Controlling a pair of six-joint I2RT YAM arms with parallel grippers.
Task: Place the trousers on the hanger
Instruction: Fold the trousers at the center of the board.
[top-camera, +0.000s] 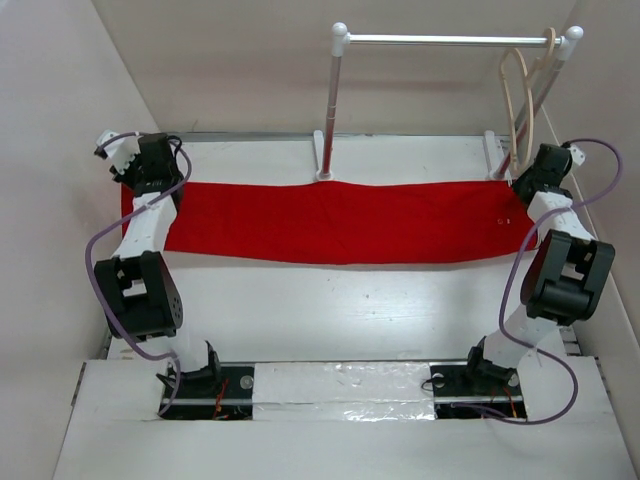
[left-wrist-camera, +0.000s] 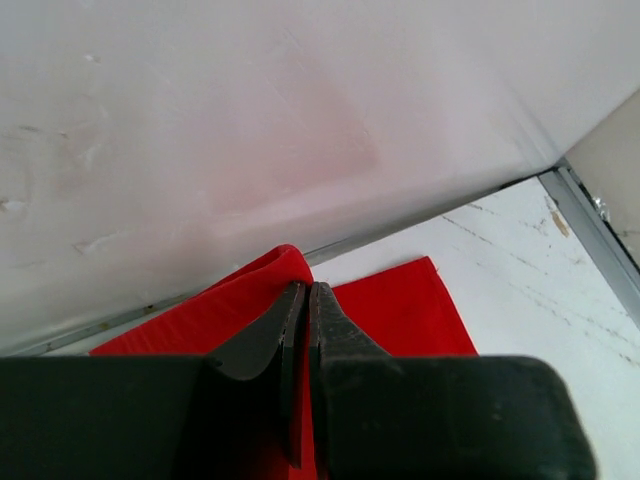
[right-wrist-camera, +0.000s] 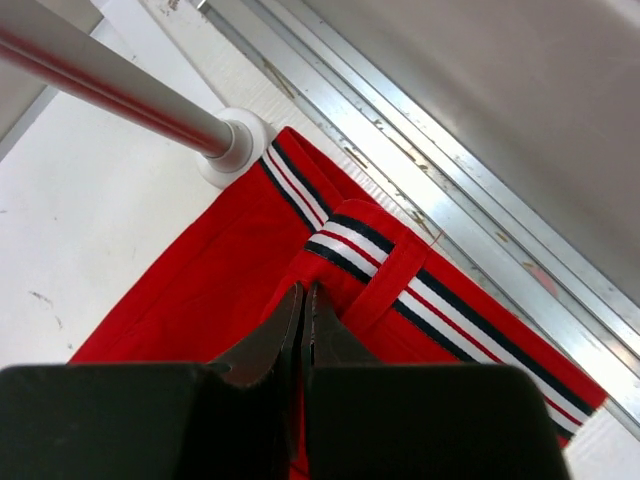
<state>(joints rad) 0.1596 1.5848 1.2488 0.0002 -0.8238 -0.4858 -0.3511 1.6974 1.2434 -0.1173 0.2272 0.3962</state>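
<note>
Both arms extended forward, spread wide; left claw (left-wrist-camera: 308, 291), right claw (right-wrist-camera: 305, 293) pinched shut on trousers (top-camera: 340, 225).

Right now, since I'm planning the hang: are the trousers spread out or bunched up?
Spread out: the trousers are held up as one long flat strip above the table.

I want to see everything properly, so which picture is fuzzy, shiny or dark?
Top external view: soft, even light and fairly sharp, with glare on the shiny tape between the arm bases. Left wrist view: the wall glows faintly pink above the trousers, and the left gripper is very dark. Right wrist view: the metal post has a bright streak, and the striped waistband is sharp.
</note>
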